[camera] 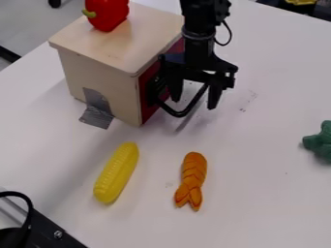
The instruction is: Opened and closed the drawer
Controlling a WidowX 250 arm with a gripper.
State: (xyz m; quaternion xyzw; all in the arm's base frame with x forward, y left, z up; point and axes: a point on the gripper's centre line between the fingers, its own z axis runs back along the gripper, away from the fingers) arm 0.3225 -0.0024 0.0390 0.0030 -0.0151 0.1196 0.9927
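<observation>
1. Camera view: one drawer (147, 94) sits in the side of one wooden box (94, 68), its red front below the box's top. Arm and gripper hide part of that front, and I cannot tell whether it is fully shut.
2. On it is one black handle (179, 115), a bent bar jutting out over the table (259, 169); its upper parts are hard to pick out against the black gripper (194, 102).
3. Fingers well apart, the gripper points down at the handle, a slanting stretch of the bar appearing between the two tips. Whether they touch it I cannot tell, but they are not closed on anything.
4. The arm (198, 29) hangs almost upright from the top edge, in front of the box's right side, a thin cable looping beside it.
5. One red pepper (113, 17), cut off by the top edge, lies on the box; grey tape (97, 109) runs from its near side onto the table.
6. Nearer the camera lie one yellow corn cob (117, 173) and one orange piece (rather like a shrimp tail) (192, 177), apart from each other.
7. One green object (320, 143) is cut off at the right edge, and black hardware (48, 225) at the lower left.
</observation>
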